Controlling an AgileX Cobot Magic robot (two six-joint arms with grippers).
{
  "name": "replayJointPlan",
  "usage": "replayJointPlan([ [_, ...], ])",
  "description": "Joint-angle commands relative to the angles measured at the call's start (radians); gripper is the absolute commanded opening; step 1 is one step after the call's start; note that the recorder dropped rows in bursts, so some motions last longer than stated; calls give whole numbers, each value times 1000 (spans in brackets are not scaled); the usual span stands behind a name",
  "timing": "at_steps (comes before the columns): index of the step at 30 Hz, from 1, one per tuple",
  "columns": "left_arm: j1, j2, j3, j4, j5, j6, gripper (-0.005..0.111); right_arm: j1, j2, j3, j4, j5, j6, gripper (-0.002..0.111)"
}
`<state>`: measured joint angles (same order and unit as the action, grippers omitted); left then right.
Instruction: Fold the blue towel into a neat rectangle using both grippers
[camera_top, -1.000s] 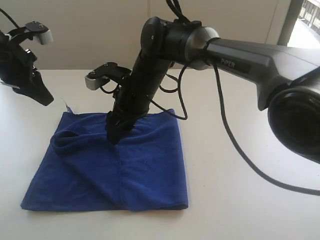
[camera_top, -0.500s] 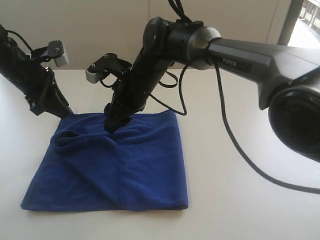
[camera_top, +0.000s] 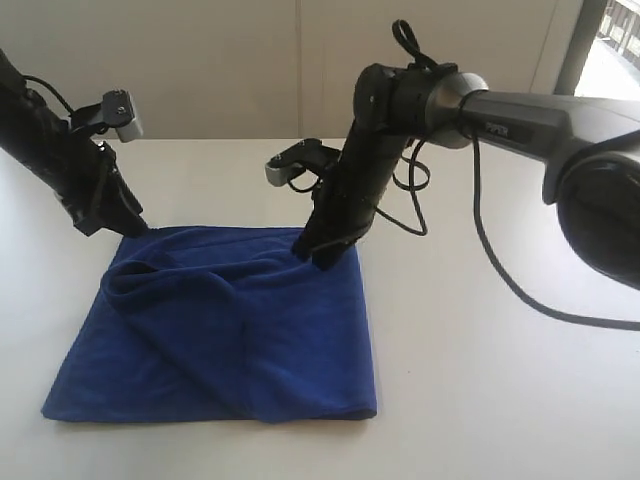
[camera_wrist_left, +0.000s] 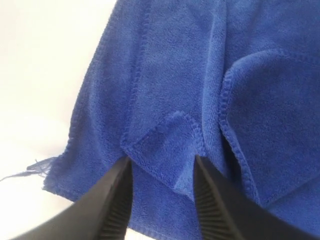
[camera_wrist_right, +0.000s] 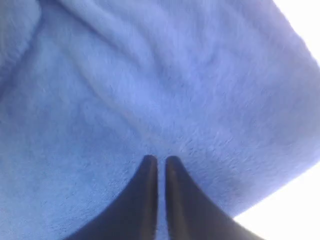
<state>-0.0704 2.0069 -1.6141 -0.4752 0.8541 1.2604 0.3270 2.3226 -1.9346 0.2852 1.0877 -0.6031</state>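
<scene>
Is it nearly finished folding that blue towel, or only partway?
Partway, it seems. Done: the blue towel already lies doubled over, layered edges showing, though rumpled. In hand: the left tool stands open astride a far corner flap, and the right tool looks shut just above the towel, in from the far edge. Left: probably carrying that edge over and smoothing into a neat rectangle.

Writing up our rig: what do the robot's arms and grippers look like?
The left arm and right arm are mostly black. The right arm has a silver-grey joint band and PIPER lettering. Black cables loop and trail about them; each wrist carries a small silver-grey block. The left gripper and right gripper each have two slim black fingers.
</scene>
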Motion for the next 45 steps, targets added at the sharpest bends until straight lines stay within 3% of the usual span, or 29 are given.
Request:
replayJointPlan([
  [1,-1,-7,-4,-41,-4,4,46,0,30,45,1,14,4,0],
  [12,-1,-7,-4,-41,-16,4,46,-12,43,131,-253,43,85,0],
  [18,-1,-7,-4,-41,-16,4,46,-85,15,179,-274,114,43,0],
  [30,-1,-7,-4,-100,-13,4,46,-191,-61,252,-313,-40,-30,0],
  [35,-1,-7,-4,-197,-4,8,46,-194,-50,252,-309,-54,-27,0],
  [41,-21,-7,-4,-406,74,168,46,-194,-133,248,-285,-62,-23,0],
  [45,-102,-7,-4,-368,-61,107,46,-196,-205,248,-106,-68,-60,0],
])
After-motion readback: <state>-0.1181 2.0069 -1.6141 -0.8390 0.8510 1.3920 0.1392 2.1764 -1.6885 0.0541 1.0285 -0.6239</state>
